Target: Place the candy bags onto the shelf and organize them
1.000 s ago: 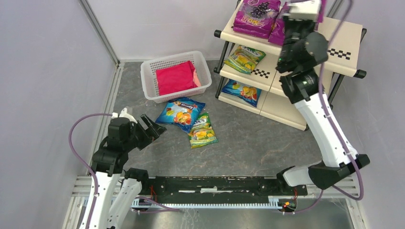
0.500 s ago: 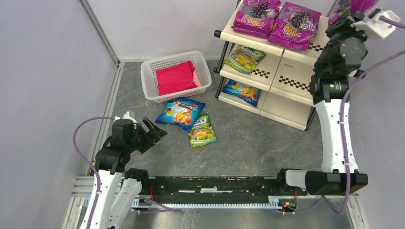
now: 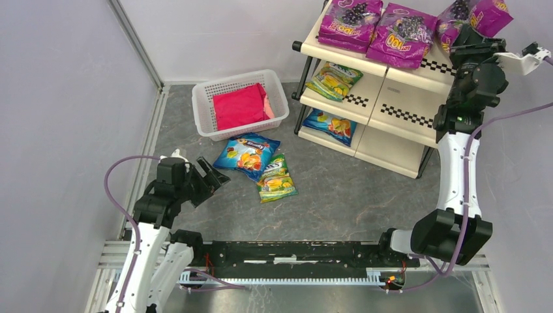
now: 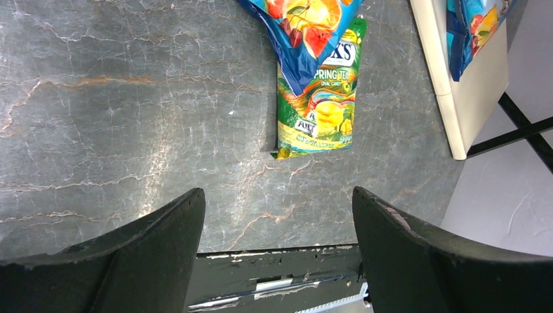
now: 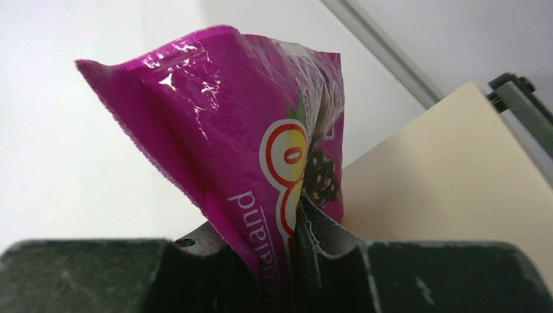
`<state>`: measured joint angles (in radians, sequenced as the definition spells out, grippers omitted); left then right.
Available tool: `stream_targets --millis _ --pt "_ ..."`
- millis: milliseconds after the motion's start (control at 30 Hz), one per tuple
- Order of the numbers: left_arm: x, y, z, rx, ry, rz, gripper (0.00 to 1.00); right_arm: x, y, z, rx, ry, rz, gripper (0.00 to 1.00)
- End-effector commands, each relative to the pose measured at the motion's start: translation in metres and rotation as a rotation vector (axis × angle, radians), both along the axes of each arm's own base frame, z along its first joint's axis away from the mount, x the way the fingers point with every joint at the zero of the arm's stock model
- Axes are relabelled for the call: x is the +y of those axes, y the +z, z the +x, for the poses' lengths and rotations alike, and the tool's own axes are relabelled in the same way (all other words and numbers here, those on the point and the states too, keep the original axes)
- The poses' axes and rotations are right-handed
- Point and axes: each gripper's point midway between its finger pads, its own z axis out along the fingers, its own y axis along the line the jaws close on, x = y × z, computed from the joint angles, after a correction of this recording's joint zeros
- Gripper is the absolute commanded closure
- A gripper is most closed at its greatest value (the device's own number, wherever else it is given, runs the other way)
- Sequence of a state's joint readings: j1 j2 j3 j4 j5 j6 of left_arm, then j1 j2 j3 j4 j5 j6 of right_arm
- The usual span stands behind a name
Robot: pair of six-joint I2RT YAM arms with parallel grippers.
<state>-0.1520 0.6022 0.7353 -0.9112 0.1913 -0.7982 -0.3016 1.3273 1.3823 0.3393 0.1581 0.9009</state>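
Observation:
My right gripper is shut on a magenta grape candy bag, held above the right end of the shelf's top tier. In the right wrist view the bag stands pinched between the jaws, with the cream shelf behind it. Two grape bags lie on the top tier, a lemon bag on the middle tier and a blue bag on the lowest. On the floor a blue bag overlaps a lemon bag. My left gripper is open and empty, just left of them.
A white lattice basket holding a pink cloth stands behind the floor bags, left of the shelf. Metal frame posts and grey walls close in both sides. The black base rail runs along the near edge.
My right arm has swung from the middle of the top tier to its right end with the grape bag, uncovering the second grape bag there. The left arm has barely shifted.

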Motion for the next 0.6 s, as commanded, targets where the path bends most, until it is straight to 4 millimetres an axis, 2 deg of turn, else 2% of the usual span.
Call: stream_targets --millis 0,167,300,433,567 --pt "-0.004 0.000 0.011 -0.045 -0.031 -0.003 0.11 0.030 0.047 -0.029 -0.164 0.133 0.012 0.79" --pt "-0.004 -0.005 0.015 -0.055 -0.068 0.027 0.11 0.037 0.033 -0.027 -0.103 0.161 0.017 0.78" --pt "-0.002 -0.007 0.018 -0.059 -0.098 0.062 0.10 0.046 0.023 -0.031 -0.072 0.199 0.027 0.71" --pt "-0.003 -0.010 0.020 -0.067 -0.128 0.084 0.10 0.057 0.022 -0.036 -0.040 0.225 0.002 0.59" --pt "-0.005 -0.012 0.022 -0.073 -0.160 0.087 0.09 0.066 0.024 -0.042 -0.001 0.237 -0.042 0.38"
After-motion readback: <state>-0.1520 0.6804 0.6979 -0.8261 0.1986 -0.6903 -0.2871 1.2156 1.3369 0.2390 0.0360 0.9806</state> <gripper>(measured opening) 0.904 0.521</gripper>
